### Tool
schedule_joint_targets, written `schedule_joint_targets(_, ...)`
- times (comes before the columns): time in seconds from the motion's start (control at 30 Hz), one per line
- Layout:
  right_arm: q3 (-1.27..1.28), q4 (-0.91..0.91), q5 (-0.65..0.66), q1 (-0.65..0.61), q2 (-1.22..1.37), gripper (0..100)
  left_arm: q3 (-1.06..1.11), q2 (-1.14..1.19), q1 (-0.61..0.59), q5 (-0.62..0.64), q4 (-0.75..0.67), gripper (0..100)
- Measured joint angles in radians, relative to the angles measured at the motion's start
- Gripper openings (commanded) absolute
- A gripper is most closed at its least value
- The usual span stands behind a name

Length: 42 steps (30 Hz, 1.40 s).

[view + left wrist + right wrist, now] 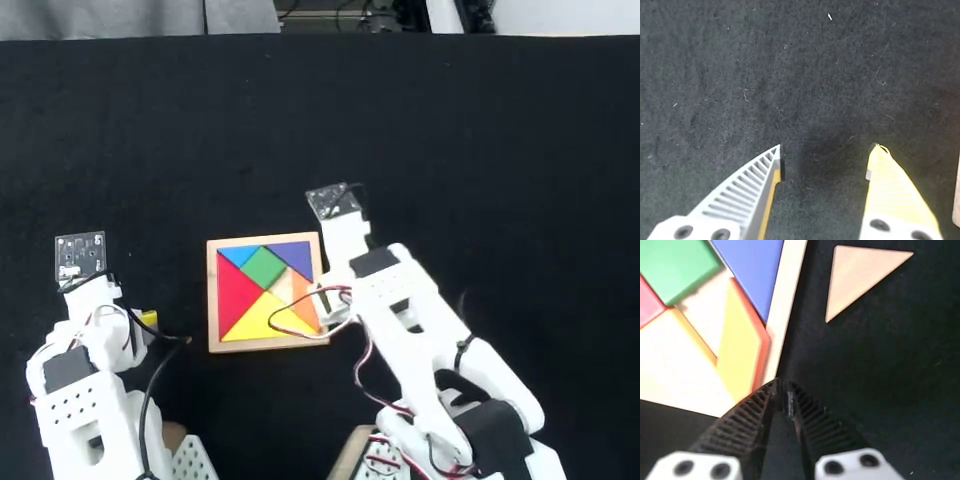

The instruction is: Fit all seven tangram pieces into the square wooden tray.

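Hanging pinched together, empty: right gripper (785,388) beside tray (788,290).

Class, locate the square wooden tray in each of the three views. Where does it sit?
High view: tray near the picture's centre.
Left wrist view: pale strip at the edge, probably its side.
Right wrist view: rim between blue piece and loose triangle.
Shared landmark: the black cloth.

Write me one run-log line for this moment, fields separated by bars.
left gripper: open, over bare cloth | right gripper: shut, by tray rim | pale triangle: outside tray
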Motion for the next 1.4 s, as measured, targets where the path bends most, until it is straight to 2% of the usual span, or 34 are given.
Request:
schedule_joint_targets(0.27, -0.150, 0.072, 0.020, 0.008, -0.052, 1.1, 0.000, 0.000, 0.000, 0.000, 0.000, 27)
schedule_joint_targets(0.83, -0.158, 0.066, 0.034, -0.020, 0.204, 1.1, 0.000, 0.000, 0.000, 0.000, 0.000, 27)
schedule_joint_targets(1.4, -0.175, 0.048, 0.034, -0.058, 0.153, 1.1, 0.000, 0.000, 0.000, 0.000, 0.000, 27)
